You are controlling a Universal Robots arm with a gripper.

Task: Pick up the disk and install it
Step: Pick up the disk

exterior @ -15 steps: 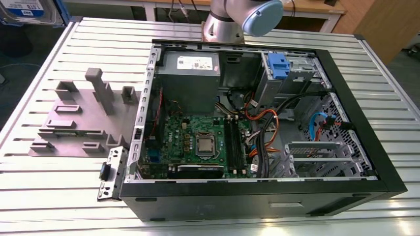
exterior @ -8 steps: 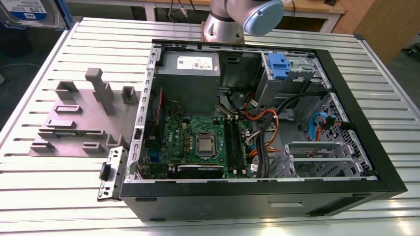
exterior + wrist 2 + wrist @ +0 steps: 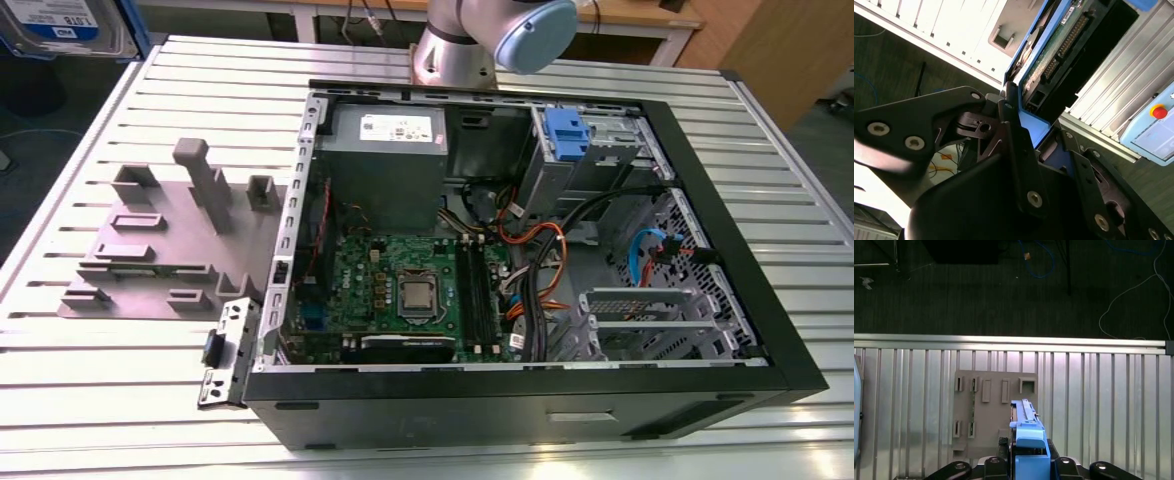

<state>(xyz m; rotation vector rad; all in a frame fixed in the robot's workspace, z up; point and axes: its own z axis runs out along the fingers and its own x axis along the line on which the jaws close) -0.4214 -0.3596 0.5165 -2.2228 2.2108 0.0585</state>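
Arm (image 3: 487,35) is standing at the bench's (image 3: 80,400) far edge in the exterior view, its silver column and pale blue joint cap showing at the picture's top. Gripper (image 3: 1044,147) is pointing down at the bench, and its jaws are clamping the disk (image 3: 1054,50) by the blue carrier frame, with black fingers (image 3: 1014,150) pressing on either side of it. The disk is hanging edge-on from the jaws, its green circuit board and connector end showing in the second wrist view. In the first wrist view the disk (image 3: 1026,425) is sitting over one edge of the grey fixture plate (image 3: 989,410), not touching it as far as can be told. In the exterior view the disk (image 3: 60,25) is showing label-side at the top corner on the exterior view's left, well apart from the open computer case (image 3: 534,400). The case is lying on its side on the bench, just beside the fixture plate (image 3: 160,240), on the exterior view's right. Inside it, a grey power supply box (image 3: 387,150) is sitting near the far wall, a small blue clip (image 3: 567,135) beside it, and the motherboard (image 3: 400,290) below. Orange and black cables (image 3: 534,240) are crossing between the motherboard and the metal drive cage (image 3: 641,320). A pale box with a red button (image 3: 1158,111) is showing past the bench edge in the second wrist view.
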